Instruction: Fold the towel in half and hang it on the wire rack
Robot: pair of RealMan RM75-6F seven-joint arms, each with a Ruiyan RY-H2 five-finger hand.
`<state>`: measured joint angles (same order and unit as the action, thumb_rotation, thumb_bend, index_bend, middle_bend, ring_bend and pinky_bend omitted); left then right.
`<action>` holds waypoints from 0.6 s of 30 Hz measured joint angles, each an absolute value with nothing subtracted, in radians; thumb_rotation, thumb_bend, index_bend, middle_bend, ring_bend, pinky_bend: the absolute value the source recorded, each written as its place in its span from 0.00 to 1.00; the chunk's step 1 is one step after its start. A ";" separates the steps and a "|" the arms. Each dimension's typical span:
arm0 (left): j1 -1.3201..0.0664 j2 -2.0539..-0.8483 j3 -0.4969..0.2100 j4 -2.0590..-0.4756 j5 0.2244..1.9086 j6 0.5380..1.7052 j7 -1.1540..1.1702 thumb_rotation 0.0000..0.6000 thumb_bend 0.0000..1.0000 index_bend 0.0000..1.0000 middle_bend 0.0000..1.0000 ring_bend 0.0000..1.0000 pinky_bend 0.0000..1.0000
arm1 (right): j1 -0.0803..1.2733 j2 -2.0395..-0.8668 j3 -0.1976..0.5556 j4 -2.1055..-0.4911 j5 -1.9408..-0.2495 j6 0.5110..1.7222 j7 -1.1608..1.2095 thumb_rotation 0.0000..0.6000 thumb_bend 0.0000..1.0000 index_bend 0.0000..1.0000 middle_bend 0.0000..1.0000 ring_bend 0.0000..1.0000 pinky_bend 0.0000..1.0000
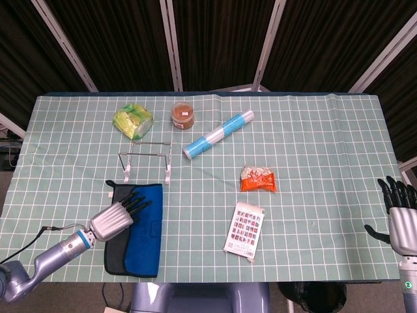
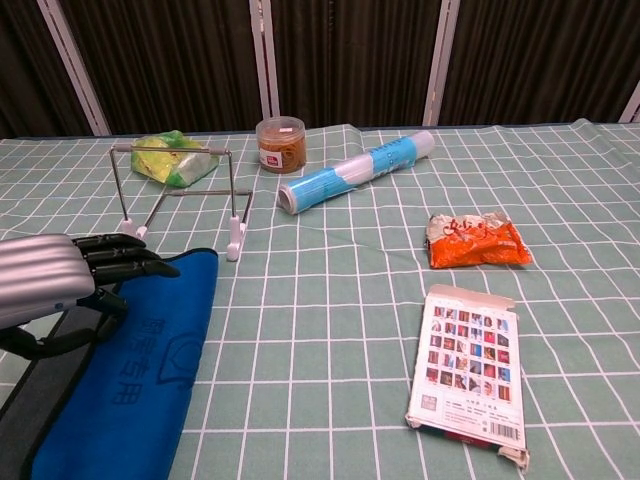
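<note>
**Fold in hand; rack lies beyond**

Left hand (image 1: 116,219) grips the dark grey towel with blue underside (image 1: 144,229), blue flap turned over leftward, long axis front-to-back on bench. Bare wire rack (image 1: 147,158) stands just beyond the towel, nearer this hand. Right hand (image 1: 399,215) well apart, fingers spread, empty.

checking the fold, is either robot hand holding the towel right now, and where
The left robot hand holds the towel by its folded-over edge, near the end closest to the rack. The right robot hand holds nothing.
</note>
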<state>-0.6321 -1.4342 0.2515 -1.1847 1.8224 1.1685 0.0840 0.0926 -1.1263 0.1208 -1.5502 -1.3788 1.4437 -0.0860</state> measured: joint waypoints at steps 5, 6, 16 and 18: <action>-0.618 -1.425 0.260 -1.171 1.832 1.174 0.079 1.00 0.57 0.75 0.00 0.00 0.00 | 0.092 -1.126 0.121 -1.549 -1.378 1.445 -0.085 1.00 0.00 0.00 0.00 0.00 0.00; -0.616 -1.425 0.261 -1.168 1.833 1.176 0.077 1.00 0.57 0.75 0.00 0.00 0.00 | 0.092 -1.126 0.121 -1.549 -1.378 1.444 -0.084 1.00 0.00 0.00 0.00 0.00 0.00; -0.584 -1.425 0.271 -1.086 1.854 1.210 0.068 1.00 0.57 0.75 0.00 0.00 0.00 | 0.090 -1.125 0.120 -1.554 -1.386 1.453 -0.087 1.00 0.00 0.00 0.00 0.00 0.00; -0.580 -1.426 0.270 -1.076 1.857 1.215 0.064 1.00 0.57 0.75 0.00 0.00 0.00 | 0.090 -1.125 0.119 -1.556 -1.387 1.455 -0.089 1.00 0.00 0.00 0.00 0.00 0.00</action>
